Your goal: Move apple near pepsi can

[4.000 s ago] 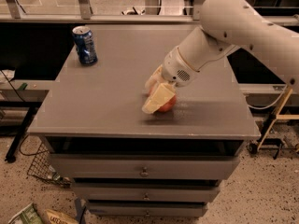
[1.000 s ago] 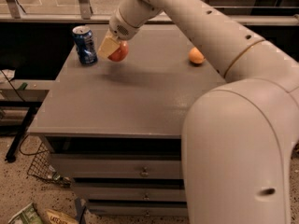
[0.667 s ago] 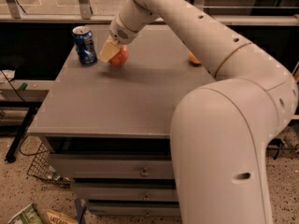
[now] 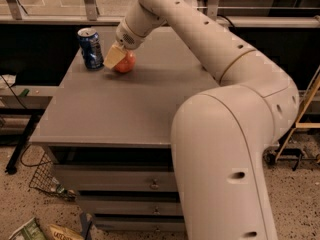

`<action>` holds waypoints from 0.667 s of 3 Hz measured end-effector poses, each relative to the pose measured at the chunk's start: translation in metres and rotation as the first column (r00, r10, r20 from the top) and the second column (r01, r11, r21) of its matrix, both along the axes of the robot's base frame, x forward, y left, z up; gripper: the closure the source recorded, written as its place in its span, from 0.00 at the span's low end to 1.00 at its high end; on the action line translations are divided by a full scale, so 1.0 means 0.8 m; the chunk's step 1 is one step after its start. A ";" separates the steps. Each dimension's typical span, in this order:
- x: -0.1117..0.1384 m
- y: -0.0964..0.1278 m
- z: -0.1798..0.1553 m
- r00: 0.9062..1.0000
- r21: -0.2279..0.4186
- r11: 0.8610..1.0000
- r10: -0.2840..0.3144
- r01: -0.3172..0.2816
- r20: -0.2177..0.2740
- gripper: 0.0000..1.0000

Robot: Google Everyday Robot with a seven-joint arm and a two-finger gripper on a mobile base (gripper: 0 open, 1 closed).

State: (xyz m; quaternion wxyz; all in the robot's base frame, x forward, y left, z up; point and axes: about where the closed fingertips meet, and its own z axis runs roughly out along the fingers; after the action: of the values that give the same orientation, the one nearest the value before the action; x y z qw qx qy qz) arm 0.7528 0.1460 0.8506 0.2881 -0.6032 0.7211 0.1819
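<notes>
Apple (image 4: 128, 63), partly hidden by the hand (image 4: 118, 59) clasping it, sits just beside pepsi can (image 4: 91, 48).

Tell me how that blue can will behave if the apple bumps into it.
The pepsi can stands upright, tall on a narrow base, so a bump up high would probably tip it. Once down, its round side would likely roll. The gripper is at the apple, close beside the can.

Seemingly matt gripper (image 4: 120, 59) on glossy apple (image 4: 128, 64)

Grey drawer cabinet (image 4: 110, 109) on speckled floor (image 4: 12, 189).
</notes>
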 end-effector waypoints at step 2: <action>0.000 0.001 0.003 1.000 -0.001 1.000 0.002 -0.002 -0.002 0.21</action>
State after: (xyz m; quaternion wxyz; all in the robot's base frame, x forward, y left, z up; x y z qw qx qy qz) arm 0.7526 0.1471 0.8530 0.2870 -0.6037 0.7210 0.1826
